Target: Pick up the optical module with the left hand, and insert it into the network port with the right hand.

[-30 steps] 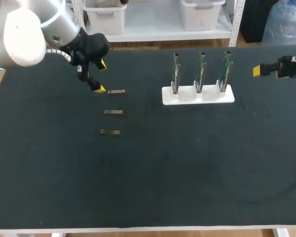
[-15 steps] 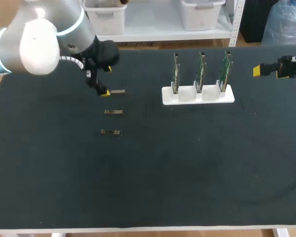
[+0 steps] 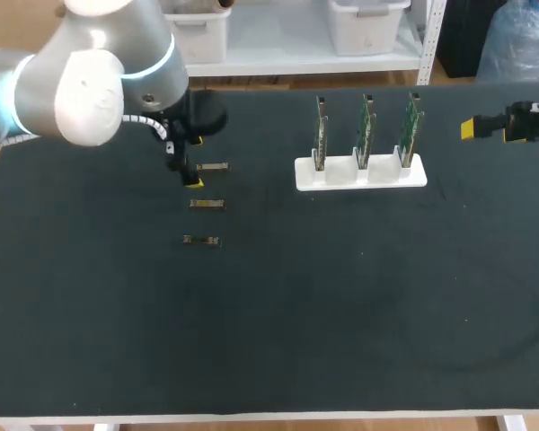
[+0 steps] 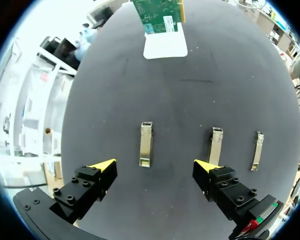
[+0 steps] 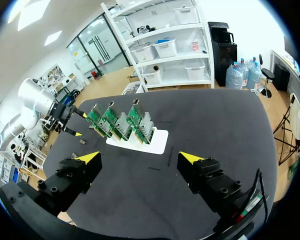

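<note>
L gripper (image 4: 155, 165) open, optical module (image 4: 146, 144) just ahead between its fingers.
R gripper (image 5: 140, 157) open too, off beside card rack (image 5: 157, 141).

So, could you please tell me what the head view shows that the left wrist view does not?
Only the head view: the right gripper at the table's right edge, and all three circuit boards side by side in the white holder. Clearer in the left wrist view: the left gripper open, with one module lying just ahead between its fingers, untouched. Both: the three modules in a row, and the holder.
</note>
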`<state>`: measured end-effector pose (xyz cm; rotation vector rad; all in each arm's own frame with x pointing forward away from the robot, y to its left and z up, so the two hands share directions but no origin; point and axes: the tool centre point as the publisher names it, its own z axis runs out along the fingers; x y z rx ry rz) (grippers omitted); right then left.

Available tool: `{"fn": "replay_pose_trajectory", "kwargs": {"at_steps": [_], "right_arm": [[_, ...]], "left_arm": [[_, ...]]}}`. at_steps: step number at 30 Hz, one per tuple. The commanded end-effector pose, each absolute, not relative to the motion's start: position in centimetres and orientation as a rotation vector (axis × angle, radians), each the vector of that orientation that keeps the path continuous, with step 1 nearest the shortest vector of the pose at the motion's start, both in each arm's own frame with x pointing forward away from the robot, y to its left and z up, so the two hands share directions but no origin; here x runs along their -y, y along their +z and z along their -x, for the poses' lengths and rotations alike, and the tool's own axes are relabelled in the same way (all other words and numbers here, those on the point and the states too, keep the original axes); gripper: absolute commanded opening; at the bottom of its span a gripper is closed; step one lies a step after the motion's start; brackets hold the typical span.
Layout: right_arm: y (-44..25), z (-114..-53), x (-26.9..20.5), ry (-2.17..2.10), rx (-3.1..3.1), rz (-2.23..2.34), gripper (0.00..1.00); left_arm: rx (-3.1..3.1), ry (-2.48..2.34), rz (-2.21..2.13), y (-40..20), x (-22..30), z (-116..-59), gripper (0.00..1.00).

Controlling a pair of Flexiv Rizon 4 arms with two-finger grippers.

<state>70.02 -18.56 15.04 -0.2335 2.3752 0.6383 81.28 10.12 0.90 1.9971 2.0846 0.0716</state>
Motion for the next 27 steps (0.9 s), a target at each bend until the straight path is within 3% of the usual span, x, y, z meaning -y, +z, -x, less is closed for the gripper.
{"fn": "replay_pose_trajectory", "kwargs": {"at_steps": [1, 27], "right_arm": [[15.1, -69.9, 18.5, 0.634, -2.375, 0.231, 1.0], [15.1, -69.9, 18.5, 0.634, -2.375, 0.231, 1.0]], "left_arm": [[-2.124, 0.018, -2.011, 0.7, -9.5, -81.9, 1.0], [-2.149, 0.131, -2.066, -0.9, -9.6, -84.7, 1.0]]}}
